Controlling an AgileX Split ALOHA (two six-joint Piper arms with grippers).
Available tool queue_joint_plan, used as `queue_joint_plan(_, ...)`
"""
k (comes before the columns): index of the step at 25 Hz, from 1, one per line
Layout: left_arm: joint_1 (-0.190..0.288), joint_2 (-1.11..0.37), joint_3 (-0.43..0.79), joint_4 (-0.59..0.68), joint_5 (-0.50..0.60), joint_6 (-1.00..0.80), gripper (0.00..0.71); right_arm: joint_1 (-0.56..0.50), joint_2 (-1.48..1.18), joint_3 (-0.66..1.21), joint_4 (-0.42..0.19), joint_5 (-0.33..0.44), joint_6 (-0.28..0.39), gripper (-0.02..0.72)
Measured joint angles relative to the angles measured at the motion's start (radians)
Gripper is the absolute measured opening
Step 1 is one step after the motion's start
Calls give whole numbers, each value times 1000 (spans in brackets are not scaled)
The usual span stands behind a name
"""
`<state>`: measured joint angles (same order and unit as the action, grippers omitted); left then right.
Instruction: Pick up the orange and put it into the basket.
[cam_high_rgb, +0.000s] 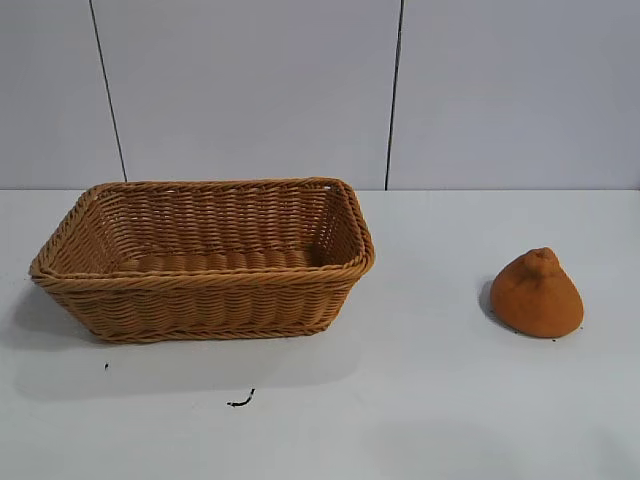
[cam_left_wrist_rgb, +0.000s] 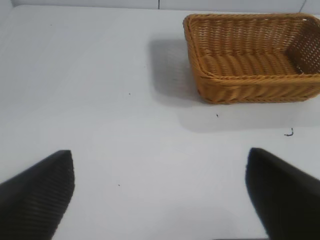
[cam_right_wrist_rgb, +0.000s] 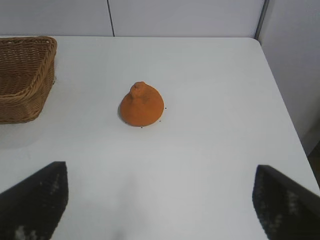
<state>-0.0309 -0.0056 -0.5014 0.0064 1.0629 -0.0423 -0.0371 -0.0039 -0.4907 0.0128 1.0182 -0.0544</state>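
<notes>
i see the orange (cam_high_rgb: 537, 294) sitting on the white table (cam_high_rgb: 420, 400) at the right side of the exterior view, well apart from the basket (cam_high_rgb: 200, 280). it rests on its rounded base, upright, knobbed tip pointing up, long axis vertical. the basket is on the left side of the table, its long side running across the view, nothing inside that i can see. left gripper (cam_left_wrist_rgb: 160, 195) hangs over bare table, fingers spread wide, nothing between them, basket farther off. right gripper (cam_right_wrist_rgb: 160, 200) likewise spread wide and holding nothing, orange (cam_right_wrist_rgb: 142, 105) ahead of it, not touched. small dark mark (cam_high_rgb: 241, 400) on the table in front of the basket.
</notes>
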Motion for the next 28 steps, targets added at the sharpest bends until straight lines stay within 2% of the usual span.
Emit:
queue_joint_plan(9,0,0,0,0,0,0,666,0,4,-1,-4,-2,-1,694)
queue_joint_plan(12,0,0,0,0,0,0,666,0,81,-32,-13,-6,-2,694)
queue_joint_plan(18,0,0,0,0,0,0,666,0,445,-174,11,-6,1,694)
queue_joint_plan(25,0,0,0,0,0,0,666,0,926,-434,91,-2,54,694)
queue_joint_plan(28,0,0,0,0,0,0,666,0,1115,-548,108,-2,54,694)
